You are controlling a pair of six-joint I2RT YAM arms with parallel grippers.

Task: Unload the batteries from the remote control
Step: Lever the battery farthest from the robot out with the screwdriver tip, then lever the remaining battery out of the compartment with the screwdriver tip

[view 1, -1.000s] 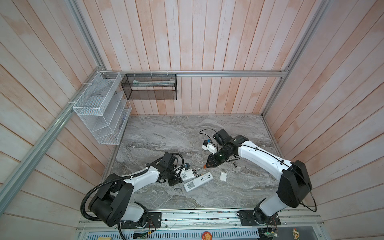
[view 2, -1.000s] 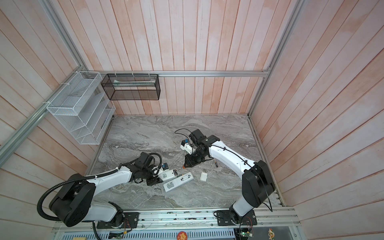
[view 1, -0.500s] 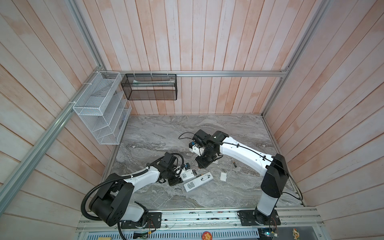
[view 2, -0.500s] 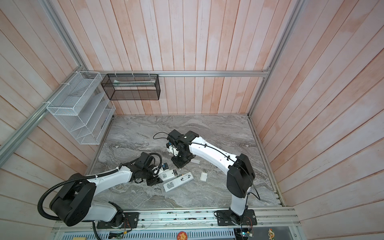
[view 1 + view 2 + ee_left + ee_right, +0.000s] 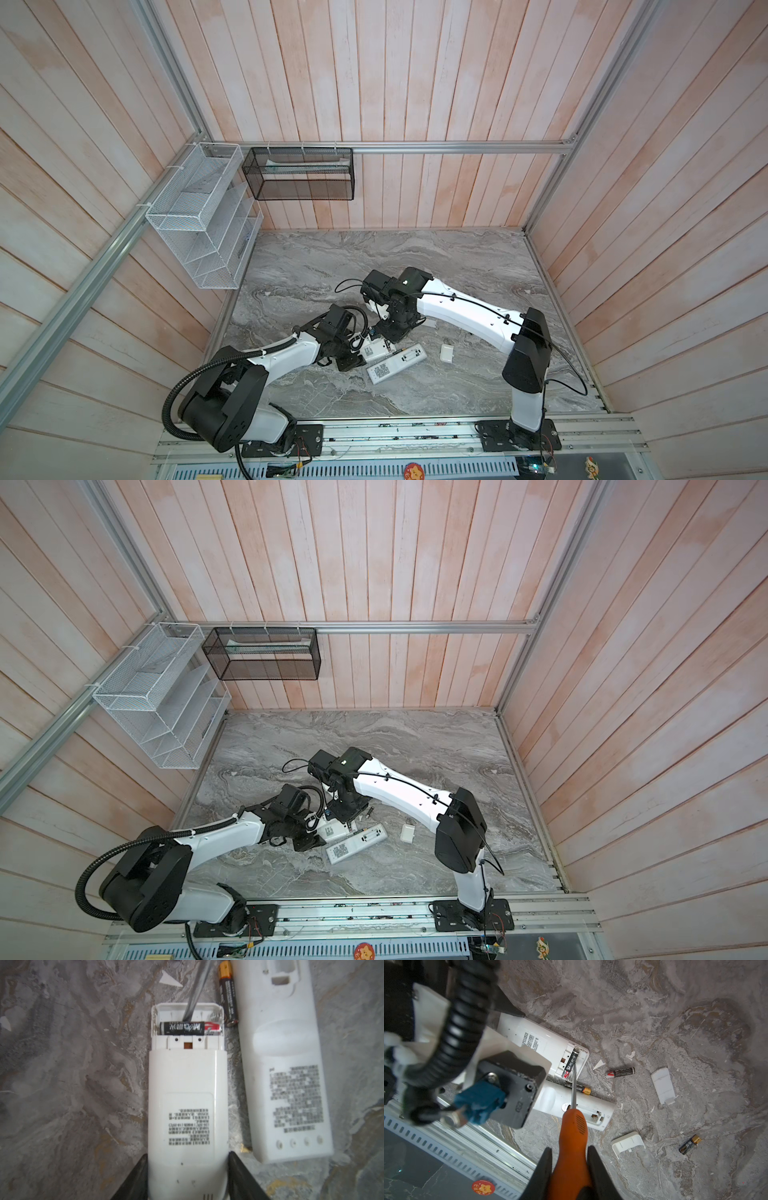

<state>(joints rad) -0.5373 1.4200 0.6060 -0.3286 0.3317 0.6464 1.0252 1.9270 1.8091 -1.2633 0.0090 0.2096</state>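
Nearest on the grey marble table (image 5: 415,266) lies the long remote (image 5: 397,364), back up. Its long axis runs left to right, angled a little farther away at the right end, where its battery bay is open with the contacts showing. Just right of that end sits a white cover (image 5: 446,353). In the gap on the long remote's far side a gold-ended battery (image 5: 228,997) lies along its edge, gold end to the right, just beside both remotes. Next comes the small remote (image 5: 187,1088), also back up and nearly parallel. The left gripper (image 5: 188,1159) holds it at its left end, jaws partly apart and pressed against its two long sides. Its open bay is at the right end, and there the seated battery (image 5: 182,1028) lies across the remote's width, long axis near to far, red end toward the long remote. The slot to its right shows a bare spring. The right gripper (image 5: 569,1149) is clamped on the orange handle of the screwdriver (image 5: 572,1124), whose tip meets the seated battery's right flank from above. In both top views the right arm's wrist hangs over that end of the small remote. Farther right a red-ended battery (image 5: 620,1072) lies loose, with a second cover (image 5: 662,1084) beyond it. A black-and-gold battery (image 5: 689,1145) lies well off to the right.
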